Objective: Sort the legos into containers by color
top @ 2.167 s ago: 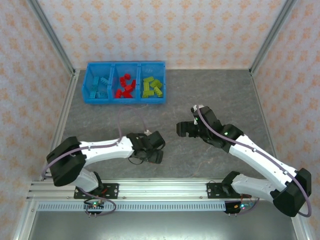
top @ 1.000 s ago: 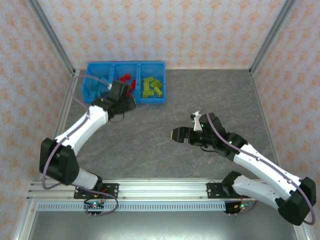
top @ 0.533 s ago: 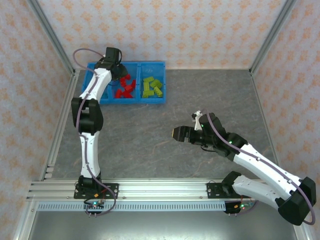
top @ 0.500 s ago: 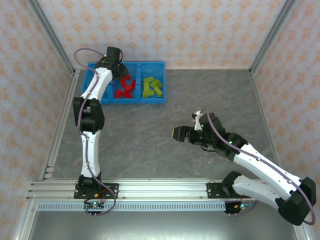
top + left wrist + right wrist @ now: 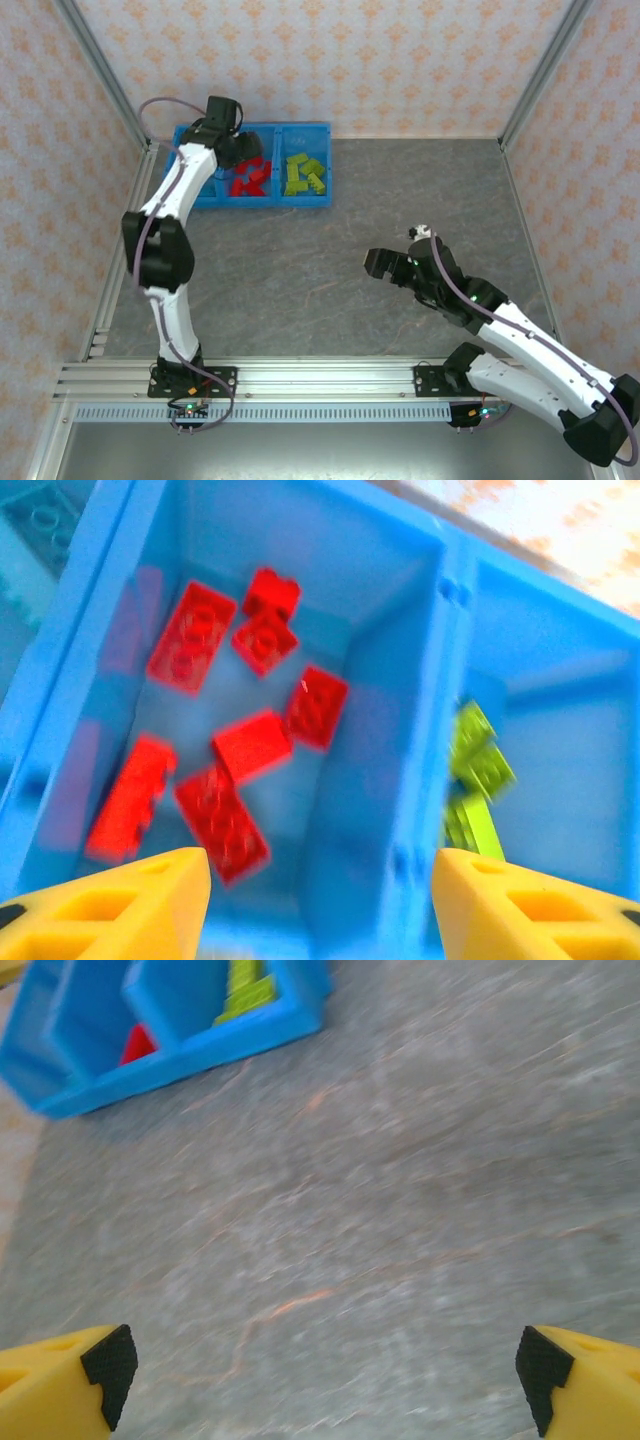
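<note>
The blue tray of containers (image 5: 252, 203) stands at the table's back left. Its middle compartment holds several red legos (image 5: 245, 745), the right one lime green legos (image 5: 478, 765), and the left one light blue legos (image 5: 35, 525). My left gripper (image 5: 240, 150) hangs over the middle compartment. In the left wrist view the left gripper (image 5: 320, 905) is open, with nothing between its yellow fingers (image 5: 140, 900). My right gripper (image 5: 375, 263) is over bare table at centre right. In the right wrist view the right gripper (image 5: 325, 1380) is wide open and empty.
The right wrist view shows the tray (image 5: 190, 1055) far off at the top left, across grey table (image 5: 380, 1210). Metal frame posts (image 5: 140, 190) and patterned walls close in the table on the left, back and right.
The left arm reached from over the open table to above the middle compartment, and its jaws opened. The right gripper drew back to the right and opened a little wider.
</note>
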Controlling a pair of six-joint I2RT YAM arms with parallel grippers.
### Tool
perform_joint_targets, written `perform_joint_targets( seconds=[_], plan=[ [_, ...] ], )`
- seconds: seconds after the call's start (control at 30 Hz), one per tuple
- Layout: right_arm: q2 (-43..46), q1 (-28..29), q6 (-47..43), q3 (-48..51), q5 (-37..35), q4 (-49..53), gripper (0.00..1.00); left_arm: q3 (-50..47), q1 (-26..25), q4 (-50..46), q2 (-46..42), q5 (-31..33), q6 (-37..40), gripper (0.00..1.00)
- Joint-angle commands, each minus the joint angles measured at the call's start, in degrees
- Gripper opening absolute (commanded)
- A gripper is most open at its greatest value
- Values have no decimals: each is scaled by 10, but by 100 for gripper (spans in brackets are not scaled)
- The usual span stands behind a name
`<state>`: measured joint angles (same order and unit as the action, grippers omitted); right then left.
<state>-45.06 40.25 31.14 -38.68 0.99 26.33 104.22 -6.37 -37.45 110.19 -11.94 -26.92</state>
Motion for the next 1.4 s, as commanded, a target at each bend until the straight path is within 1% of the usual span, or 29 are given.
perform_joint_targets(
  seconds=[0.0, 0.1, 0.13, 0.2, 0.27, 0.37, 0.43, 0.5, 0.57, 0.63, 0.67, 0.7, 0.77, 0.8, 0.83, 0.87, 0.9, 0.93, 1.0, 1.03, 1.07, 1.1, 1.17, 1.2, 1.23, 1.27, 1.3, 1.33, 1.37],
  plan=[
    [8, -7, -39, 12, -177, 4, 99, -142, -47, 104, -172, 27, 0, 62],
    [4, -20, -89, 25, -273, -38, 99, -291, -89, 152, -315, 73, 1, 64],
    [0, -34, -104, 32, -296, -59, 99, -338, -102, 161, -364, 87, 3, 65],
    [-12, -76, -133, 48, -303, -107, 99, -415, -116, 172, -439, 104, 7, 68],
    [-36, -133, -157, 69, -311, -167, 99, -474, -118, 162, -508, 126, 11, 71],
    [-88, -203, -220, 105, -342, -291, 99, -538, -118, 138, -576, 214, 38, 76],
    [-146, -252, -251, 123, -342, -379, 99, -589, -118, 151, -612, 287, 70, 84],
    [-212, -303, -237, 114, -314, -411, 99, -642, -117, 192, -636, 322, 122, 88],
    [-283, -345, -217, 107, -273, -445, 99, -694, -117, 251, -647, 361, 175, 99],
    [-332, -357, -232, 107, -262, -518, 99, -750, -113, 329, -646, 400, 207, 100],
    [-338, -358, -246, 99, -245, -517, 99, -776, -110, 366, -643, 410, 220, 100],
    [-355, -358, -284, 106, -225, -572, 99, -800, -103, 408, -637, 411, 232, 100],
    [-396, -366, -298, 135, -190, -669, 99, -836, -77, 482, -618, 381, 236, 100],
    [-407, -366, -315, 141, -149, -696, 99, -845, -54, 512, -602, 350, 228, 100],
    [-415, -367, -325, 148, -113, -698, 99, -849, -34, 541, -581, 324, 218, 100],
    [-438, -367, -331, 165, -111, -762, 99, -851, -19, 561, -562, 303, 221, 100],
    [-434, -367, -331, 161, -112, -759, 99, -851, -8, 592, -535, 289, 231, 100],
    [-415, -369, -324, 146, -107, -694, 99, -852, 2, 630, -504, 282, 242, 100],
    [-432, -371, -330, 161, -106, -751, 99, -850, 24, 699, -441, 252, 243, 100],
    [-419, -371, -328, 153, -106, -718, 99, -847, 38, 733, -405, 229, 237, 100],
    [-418, -371, -326, 152, -103, -712, 99, -845, 49, 759, -377, 204, 233, 100],
    [-426, -371, -329, 156, -105, -735, 99, -843, 55, 792, -341, 190, 242, 100],
    [-420, -371, -326, 151, -102, -713, 99, -847, 55, 871, -261, 170, 255, 100],
    [-423, -371, -328, 156, -104, -729, 99, -836, 56, 911, -224, 154, 267, 100],
    [-419, -372, -326, 151, -103, -715, 99, -801, 54, 803, -247, 143, 268, 100],
    [-421, -372, -327, 152, -102, -718, 99, -796, 52, 790, -247, 142, 271, 100],
    [-421, -372, -328, 154, -103, -723, 99, -809, 49, 837, -235, 141, 279, 100],
    [-420, -372, -326, 151, -103, -715, 99, -797, 48, 791, -247, 144, 275, 100],
    [-422, -372, -327, 154, -103, -721, 99, -802, 47, 810, -241, 148, 277, 100]
  ],
)
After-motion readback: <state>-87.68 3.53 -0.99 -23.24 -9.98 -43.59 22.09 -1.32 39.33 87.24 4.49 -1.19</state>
